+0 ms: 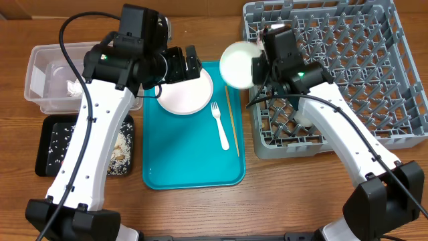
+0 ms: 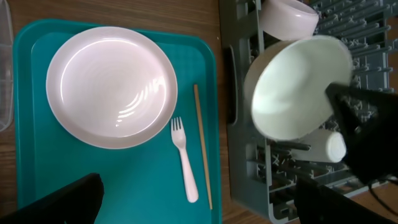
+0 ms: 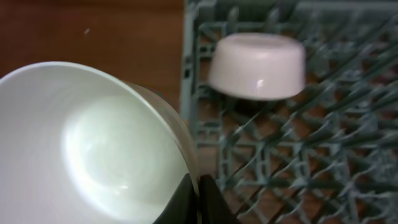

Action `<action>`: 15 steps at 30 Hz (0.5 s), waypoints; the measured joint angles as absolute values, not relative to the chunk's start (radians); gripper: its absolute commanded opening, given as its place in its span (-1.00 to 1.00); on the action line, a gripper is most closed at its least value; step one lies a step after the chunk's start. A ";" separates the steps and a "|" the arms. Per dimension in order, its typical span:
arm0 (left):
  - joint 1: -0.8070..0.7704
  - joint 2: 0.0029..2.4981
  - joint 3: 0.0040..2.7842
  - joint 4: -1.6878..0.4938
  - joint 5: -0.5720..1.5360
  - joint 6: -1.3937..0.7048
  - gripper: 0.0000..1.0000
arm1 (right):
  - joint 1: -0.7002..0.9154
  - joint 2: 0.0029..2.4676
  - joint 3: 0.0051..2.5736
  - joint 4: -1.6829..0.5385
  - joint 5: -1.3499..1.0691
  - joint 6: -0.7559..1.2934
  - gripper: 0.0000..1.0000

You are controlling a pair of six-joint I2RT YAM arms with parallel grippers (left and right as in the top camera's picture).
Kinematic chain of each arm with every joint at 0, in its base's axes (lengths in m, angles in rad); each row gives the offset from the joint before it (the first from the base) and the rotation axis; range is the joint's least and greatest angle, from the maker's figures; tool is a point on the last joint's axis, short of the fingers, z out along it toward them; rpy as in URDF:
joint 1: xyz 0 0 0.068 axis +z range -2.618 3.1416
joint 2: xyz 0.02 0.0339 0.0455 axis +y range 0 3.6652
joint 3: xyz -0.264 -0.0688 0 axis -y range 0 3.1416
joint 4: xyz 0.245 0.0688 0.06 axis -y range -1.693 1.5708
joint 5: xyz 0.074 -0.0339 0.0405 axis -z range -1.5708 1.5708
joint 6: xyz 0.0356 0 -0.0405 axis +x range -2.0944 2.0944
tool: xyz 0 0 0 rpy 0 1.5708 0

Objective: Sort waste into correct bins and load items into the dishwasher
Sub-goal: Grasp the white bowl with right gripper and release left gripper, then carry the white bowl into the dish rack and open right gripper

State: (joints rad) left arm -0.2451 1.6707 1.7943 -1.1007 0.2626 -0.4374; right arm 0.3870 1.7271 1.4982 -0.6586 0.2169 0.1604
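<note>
My right gripper (image 1: 255, 67) is shut on the rim of a white bowl (image 1: 236, 64) and holds it tilted above the left edge of the grey dish rack (image 1: 374, 87). The wrist view shows the fingers (image 3: 198, 200) pinching the bowl's rim (image 3: 81, 143). An overturned white bowl (image 3: 258, 65) and a small white cup (image 2: 328, 145) sit in the rack. My left gripper (image 1: 184, 65) is open and empty above the white plate (image 1: 184, 92) on the teal tray (image 1: 167, 167). A white fork (image 1: 220, 126) and a wooden chopstick (image 1: 231, 120) lie right of the plate.
A clear tub (image 1: 40, 73) at the far left holds a crumpled white napkin (image 1: 72, 86). In front of it a black tray (image 1: 50, 144) holds beige rice scraps (image 1: 120, 150). The rack fills the right side of the wooden table.
</note>
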 measured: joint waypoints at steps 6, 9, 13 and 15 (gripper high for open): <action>-0.245 1.671 1.794 -1.101 0.263 -0.437 1.00 | 0.387 1.727 1.497 -0.486 0.535 -0.006 -0.92; -0.245 1.671 1.794 -1.101 0.263 -0.437 1.00 | 0.382 1.727 1.497 -0.405 0.687 -0.147 -0.92; -0.245 1.671 1.794 -1.101 0.263 -0.437 1.00 | 0.347 1.727 1.497 -0.357 0.797 -0.304 -0.92; -0.245 1.671 1.794 -1.101 0.263 -0.437 1.00 | 0.308 1.727 1.497 -0.338 0.823 -0.347 -0.92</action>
